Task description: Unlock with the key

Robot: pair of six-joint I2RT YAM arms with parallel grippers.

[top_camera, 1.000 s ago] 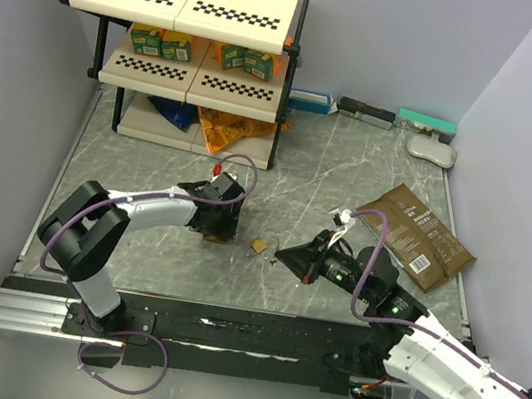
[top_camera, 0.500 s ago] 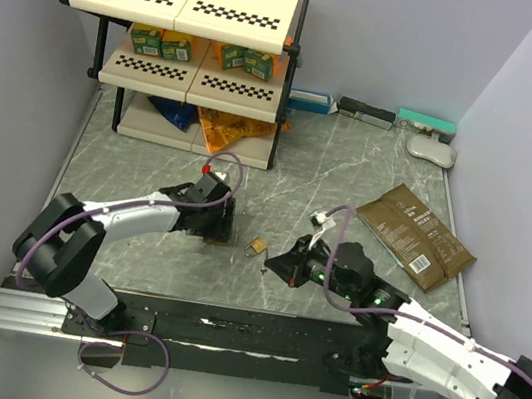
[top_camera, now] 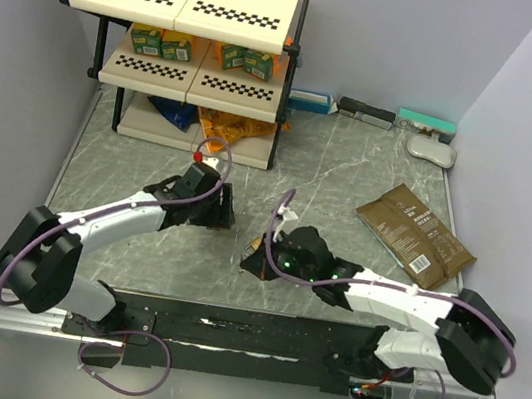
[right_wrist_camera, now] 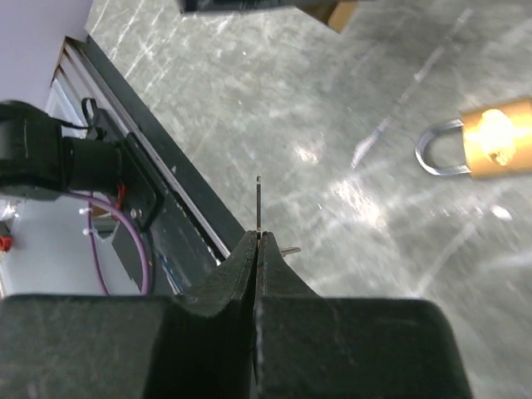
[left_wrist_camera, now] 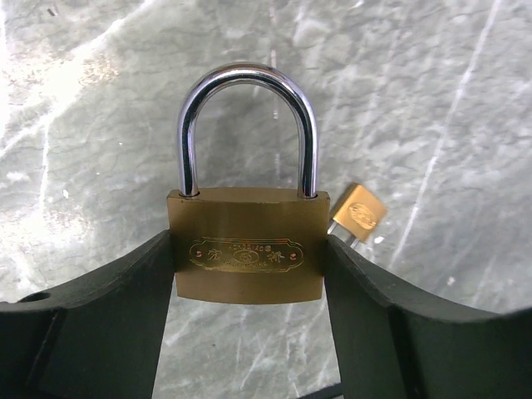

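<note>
My left gripper point(left_wrist_camera: 249, 259) is shut on the body of the larger brass padlock point(left_wrist_camera: 247, 249), whose steel shackle is closed and points away from the wrist. In the top view this gripper point(top_camera: 218, 214) sits left of centre. The smaller brass padlock point(left_wrist_camera: 359, 212) lies on the table just right of it, and also shows in the right wrist view point(right_wrist_camera: 492, 143) with its shackle closed. My right gripper point(right_wrist_camera: 258, 237) is shut on the key point(right_wrist_camera: 258, 206), whose thin dark blade sticks out past the fingertips. In the top view the right gripper point(top_camera: 250, 261) is beside the smaller padlock point(top_camera: 255, 245).
A three-tier shelf point(top_camera: 200, 7) with boxes and snack bags stands at the back left. A brown pouch point(top_camera: 414, 233) lies at the right. Small boxes point(top_camera: 366, 112) line the back wall. The black base rail point(top_camera: 225, 330) runs along the near edge.
My right arm has swung left, bringing the key close to the smaller padlock. My left gripper has risen slightly with the larger padlock still held.
</note>
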